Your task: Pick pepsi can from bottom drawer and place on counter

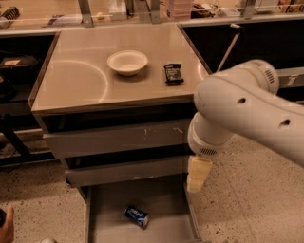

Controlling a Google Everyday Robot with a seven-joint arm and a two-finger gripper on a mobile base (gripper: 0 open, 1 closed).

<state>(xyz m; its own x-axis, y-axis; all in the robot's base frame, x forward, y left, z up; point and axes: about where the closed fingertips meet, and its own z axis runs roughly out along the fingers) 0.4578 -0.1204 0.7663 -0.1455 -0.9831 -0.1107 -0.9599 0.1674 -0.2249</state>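
The pepsi can [137, 216] is small and blue and lies on its side on the floor of the open bottom drawer [164, 209], left of centre. My gripper [198, 173] hangs below the big white arm [242, 114], above the drawer's right wall and to the right of and higher than the can, apart from it. The beige-grey counter [80, 78] tops the cabinet and has a faint arc mark.
A white bowl [127, 62] and a black snack packet [173, 73] sit on the counter. A closed grey drawer with white scratches [118, 138] and another closed drawer [128, 171] lie above the open one. A tan shelf with metal posts [57, 14] runs behind. A hand [5, 228] shows at bottom left.
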